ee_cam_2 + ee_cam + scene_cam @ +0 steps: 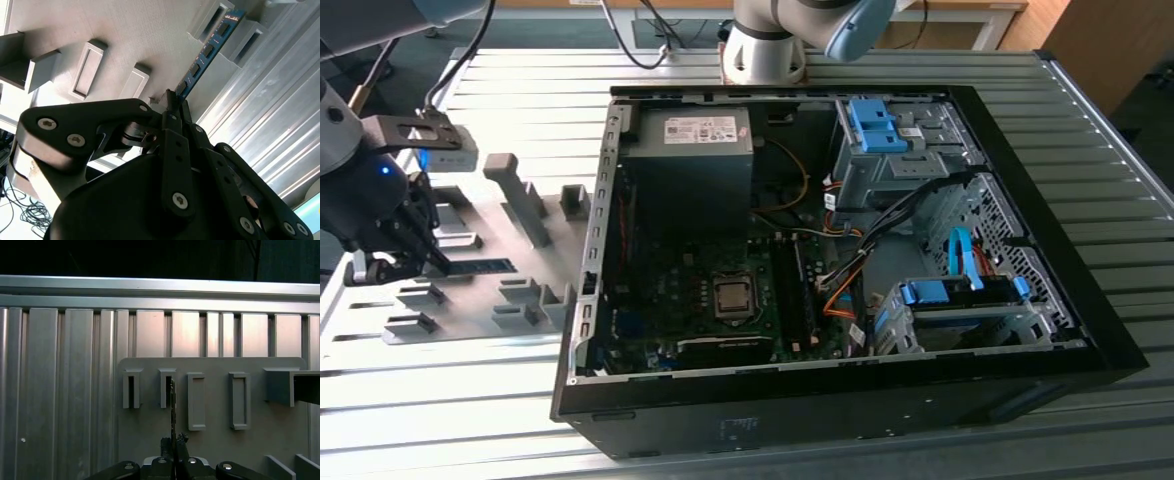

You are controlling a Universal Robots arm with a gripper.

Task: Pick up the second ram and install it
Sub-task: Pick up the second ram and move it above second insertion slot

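Second ram [210, 47] gripped on edge at the holder plate [125, 30].
One end is pinched by the closed gripper [172, 98], so the thin board is kept square to the plate.

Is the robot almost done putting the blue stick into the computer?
Grabbing looks done: the claw is shut on the second ram, whose far end hangs free above the grey holder blocks. It is outside the open computer case, so carrying it over and fitting it are left.
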